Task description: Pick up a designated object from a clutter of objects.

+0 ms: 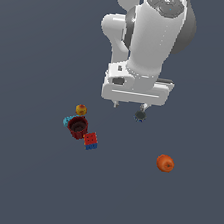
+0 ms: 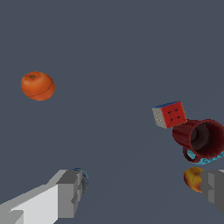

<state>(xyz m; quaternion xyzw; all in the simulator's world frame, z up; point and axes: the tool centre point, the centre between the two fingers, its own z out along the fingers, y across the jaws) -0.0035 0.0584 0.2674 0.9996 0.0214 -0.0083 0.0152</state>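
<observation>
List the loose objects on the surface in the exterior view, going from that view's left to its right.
Teal thing → dark red cup → red-and-blue cube → blue can, mostly in view just below the gripper → orange fruit. The small yellow-red ball sits directly beyond the cup, so its place is unclear.

Glossy, perhaps plastic dark red cup

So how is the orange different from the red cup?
The orange is bright orange and round all over; the cup is dark red, hollow, with a handle. The orange sits alone, apart from everything, while the cup is crowded by the cube, the little ball and a teal thing. The cup looks a bit bigger. Both rest on the dark floor, away from the gripper.
</observation>
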